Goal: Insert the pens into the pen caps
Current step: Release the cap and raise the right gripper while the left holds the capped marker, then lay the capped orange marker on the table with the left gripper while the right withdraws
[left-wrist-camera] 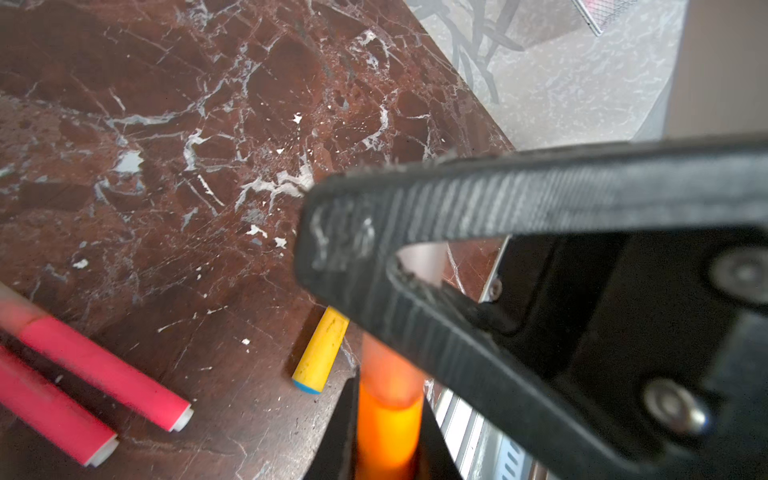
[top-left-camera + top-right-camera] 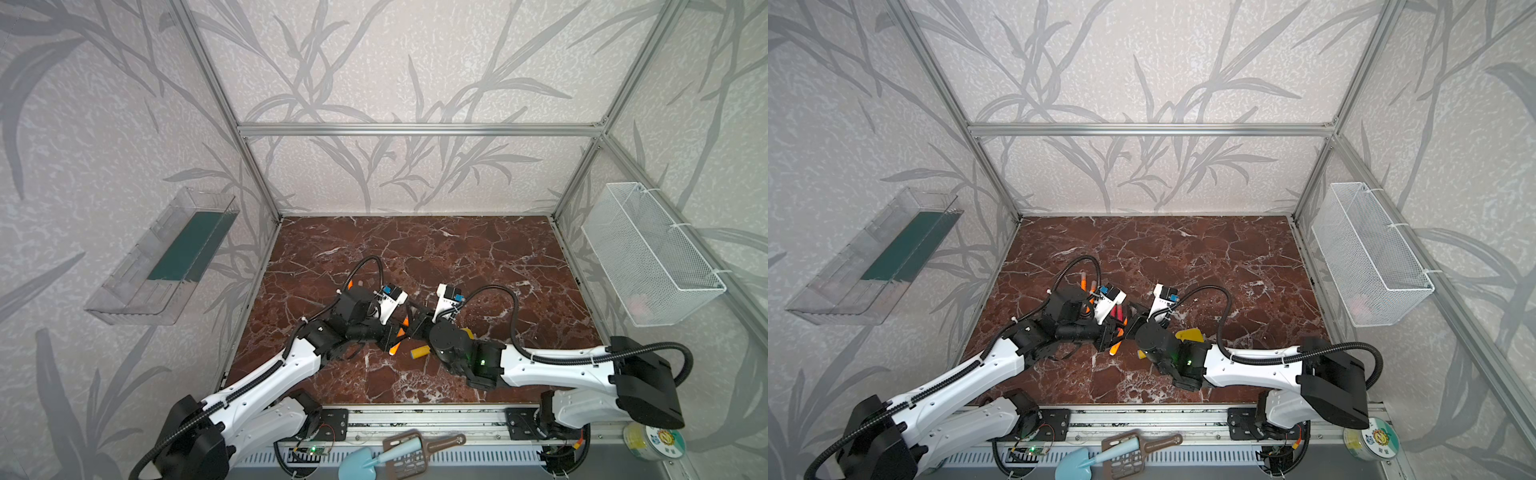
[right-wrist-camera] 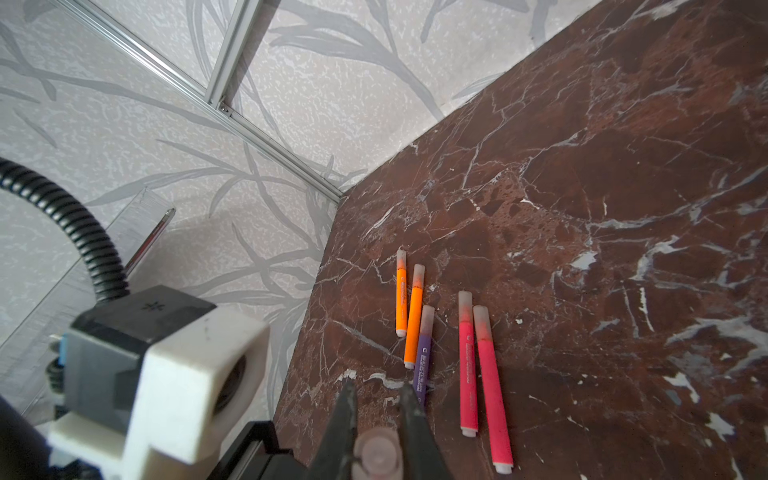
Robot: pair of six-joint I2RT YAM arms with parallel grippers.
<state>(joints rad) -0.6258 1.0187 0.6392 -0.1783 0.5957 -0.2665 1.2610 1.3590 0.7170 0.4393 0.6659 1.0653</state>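
Right hand point(image 3: 377, 386) clasping cap point(image 3: 377, 455), pen point(image 3: 423, 357) lettering unreadable

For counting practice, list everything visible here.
table: 1, red-brown marble
loose orange pens: 2, on table
purple pen: 1, beside them
pinkish-red pens: 2, side by side
held orange pen: 1, centre
pen caps: 6, pale translucent, on pens
toy shovel: 1, yellow, table front
clear bin: 1, left wall
mesh basket: 1, white, right wall
blue shovel: 1, front rail
left gripper: 1, black, shut on held orange pen
right gripper: 1, black, shut on same pen
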